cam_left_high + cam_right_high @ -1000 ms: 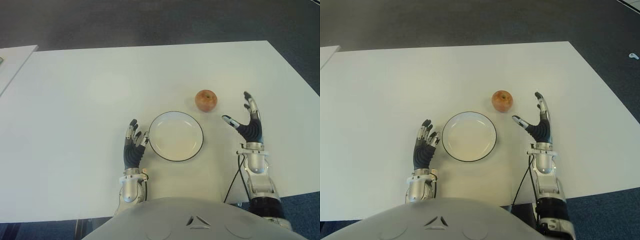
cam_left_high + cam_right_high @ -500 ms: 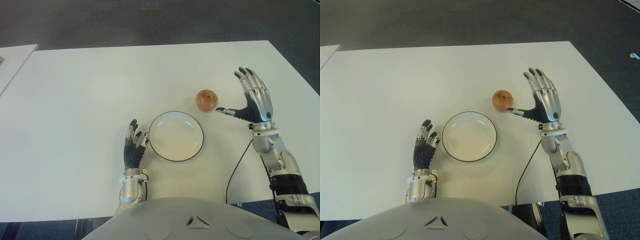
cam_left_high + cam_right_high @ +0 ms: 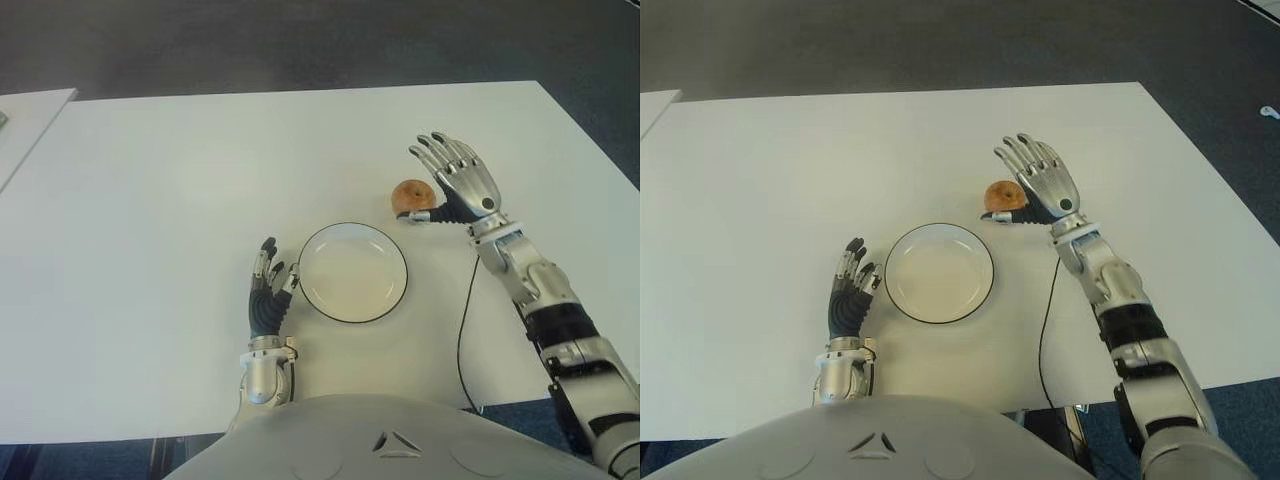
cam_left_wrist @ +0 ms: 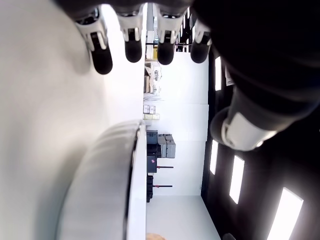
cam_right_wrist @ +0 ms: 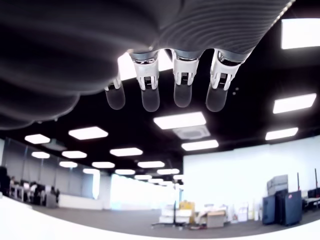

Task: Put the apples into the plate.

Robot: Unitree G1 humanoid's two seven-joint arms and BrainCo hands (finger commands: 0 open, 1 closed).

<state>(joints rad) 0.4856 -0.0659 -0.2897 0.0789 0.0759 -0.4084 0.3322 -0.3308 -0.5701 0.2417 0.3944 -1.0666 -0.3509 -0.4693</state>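
I see one reddish-orange apple (image 3: 409, 195) sitting on the white table, just beyond the plate's far right edge. The plate (image 3: 352, 272) is round, white with a thin dark rim, empty, lying flat.

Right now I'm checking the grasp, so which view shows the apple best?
The left eye view: the apple is clearest there, with the open right hand partly covering it. The right eye view shows less of it. Neither wrist view shows it clearly.

Both eye views look down from the head, sharing the table (image 3: 150, 200); wrist views sit close behind each hand's fingers (image 5: 182, 90).
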